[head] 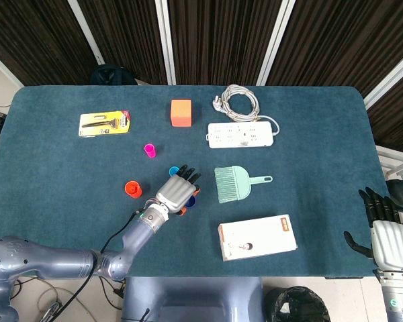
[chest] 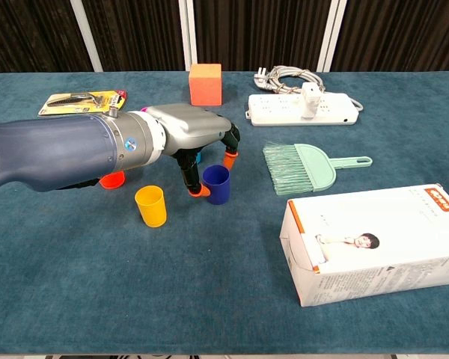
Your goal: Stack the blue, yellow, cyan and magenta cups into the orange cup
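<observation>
A blue cup (chest: 216,184) stands upright on the teal tabletop (chest: 209,299), directly under the spread fingers of the robot's left hand (chest: 198,146). The hand is open around it: one orange-tipped finger (chest: 197,192) reaches down just beside the cup's left wall, another (chest: 228,159) hangs just behind its rim. Whether either touches the cup cannot be told, and nothing is lifted.

Just left of the hand stands the yellow cup (chest: 151,206). Behind the fingers, mostly hidden, a sliver of the cyan cup (head: 174,170) shows. Further left, partly covered by the forearm, sits the orange cup (head: 132,189), the target of the stack. The magenta cup (head: 150,150) stands beyond the hand, well apart from the others.

The step in hand looks like grasping the blue cup. To do it well, the fingers should close on opposite walls near the rim, keeping the cup upright, and avoid nudging the cyan cup close behind. The lift then has to clear the yellow cup on the way left to the orange cup.

To the right of the hand lie a mint-green hand brush (chest: 303,165) and a white carton (chest: 370,241). The right hand (head: 389,241) is held up at the table's right edge, open and holding nothing.
</observation>
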{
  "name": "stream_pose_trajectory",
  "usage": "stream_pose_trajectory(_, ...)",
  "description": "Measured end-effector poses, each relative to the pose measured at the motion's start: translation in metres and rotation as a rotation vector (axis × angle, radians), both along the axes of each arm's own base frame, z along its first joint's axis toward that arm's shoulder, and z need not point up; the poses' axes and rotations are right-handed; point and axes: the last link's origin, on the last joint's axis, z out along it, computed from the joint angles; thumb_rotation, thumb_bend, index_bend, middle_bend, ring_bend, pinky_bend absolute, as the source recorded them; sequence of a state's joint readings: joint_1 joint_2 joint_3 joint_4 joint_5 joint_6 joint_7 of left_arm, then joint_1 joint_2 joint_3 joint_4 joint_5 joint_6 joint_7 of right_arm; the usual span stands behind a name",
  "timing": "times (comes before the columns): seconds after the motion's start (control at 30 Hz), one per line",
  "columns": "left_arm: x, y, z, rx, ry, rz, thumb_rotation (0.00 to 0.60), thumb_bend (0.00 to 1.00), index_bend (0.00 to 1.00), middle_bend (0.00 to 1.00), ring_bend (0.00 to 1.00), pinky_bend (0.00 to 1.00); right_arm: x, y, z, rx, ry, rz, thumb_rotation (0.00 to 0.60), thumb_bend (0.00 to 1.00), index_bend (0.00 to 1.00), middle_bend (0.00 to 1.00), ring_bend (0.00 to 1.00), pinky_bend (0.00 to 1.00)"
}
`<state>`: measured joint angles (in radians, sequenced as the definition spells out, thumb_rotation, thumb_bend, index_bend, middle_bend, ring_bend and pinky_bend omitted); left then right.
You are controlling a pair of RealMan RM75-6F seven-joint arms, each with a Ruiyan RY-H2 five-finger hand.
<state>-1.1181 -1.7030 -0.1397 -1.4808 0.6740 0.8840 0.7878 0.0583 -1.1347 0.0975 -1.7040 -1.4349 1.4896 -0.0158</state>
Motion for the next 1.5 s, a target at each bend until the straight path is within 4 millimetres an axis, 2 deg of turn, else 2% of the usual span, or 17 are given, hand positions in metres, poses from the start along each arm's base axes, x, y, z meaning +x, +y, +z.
stream_pose_trajectory(0.2,0.000,0.000,0.000,0.001,-0.003,0.002,0.600,0.31,0.44,0.11,0.00,0.00,0.000,0.000,0.000,0.001,-0.001,0.002,0.600,0.34,0.04,0.04,0.08,0.04)
stream_pose_trajectory(0.53,0.006,0.001,0.012,0.018,-0.032,-0.009,0.600,0.31,0.41,0.11,0.00,0.00,0.000,0.000,0.000,0.000,0.000,0.001,0.600,0.34,0.04,0.04,0.08,0.04)
stream_pose_trajectory(0.67,0.013,0.003,0.027,0.044,-0.065,-0.021,0.600,0.31,0.42,0.11,0.00,0.00,0.000,0.000,-0.001,0.005,0.004,0.000,0.600,0.34,0.04,0.04,0.08,0.04)
stream_pose_trajectory(0.9,0.011,0.006,0.075,0.125,-0.087,-0.054,0.600,0.31,0.44,0.13,0.00,0.00,0.002,0.002,-0.002,0.006,0.008,0.004,0.600,0.34,0.04,0.04,0.08,0.04)
stream_pose_trajectory(1.03,-0.005,0.006,0.103,0.166,-0.085,-0.036,0.600,0.31,0.44,0.13,0.00,0.00,0.003,0.003,-0.001,0.002,0.008,0.003,0.600,0.34,0.04,0.04,0.08,0.04)
stream_pose_trajectory(1.17,-0.032,0.006,0.127,0.201,-0.078,0.004,0.600,0.31,0.44,0.13,0.00,0.00,0.003,0.003,0.000,-0.002,0.009,-0.001,0.600,0.34,0.04,0.04,0.08,0.04)
stream_pose_trajectory(1.5,-0.079,-0.003,0.142,0.199,-0.088,0.031,0.600,0.31,0.43,0.13,0.00,0.00,0.001,0.001,-0.001,0.003,0.013,-0.007,0.600,0.34,0.04,0.04,0.08,0.04)
